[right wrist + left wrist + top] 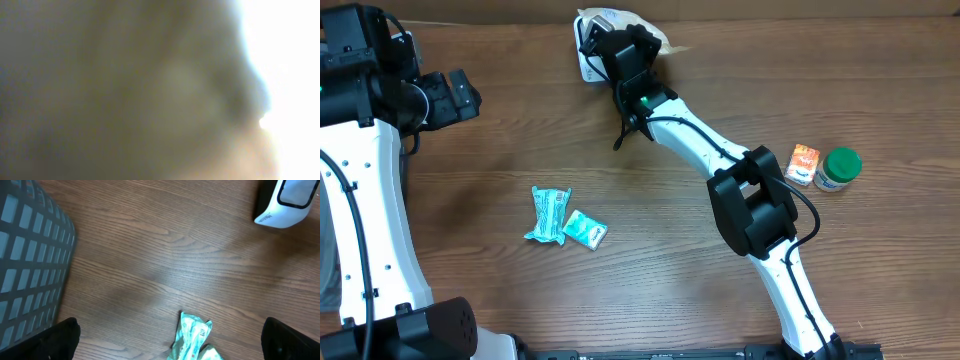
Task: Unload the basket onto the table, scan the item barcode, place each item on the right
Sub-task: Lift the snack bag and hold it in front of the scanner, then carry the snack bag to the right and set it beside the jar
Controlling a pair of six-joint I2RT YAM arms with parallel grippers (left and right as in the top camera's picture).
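My right gripper (612, 32) reaches to the table's far edge, over a white barcode scanner (588, 58) (287, 202). A pale, crumpled item (660, 38) shows just beside its wrist. The right wrist view is a beige and white blur of something very close, so the jaws do not show there. They are shut, and I cannot tell whether they hold anything. My left gripper (460, 95) (172, 339) hangs open at the far left, above bare wood. Two green packets (548, 213) (192, 335) lie below it, between its fingertips (65, 336) in the wrist view.
An orange carton (803, 163) and a green-lidded jar (838, 168) stand at the right. A second green packet (586, 230) touches the first. A grey mesh basket (25, 255) sits to the left of my left gripper.
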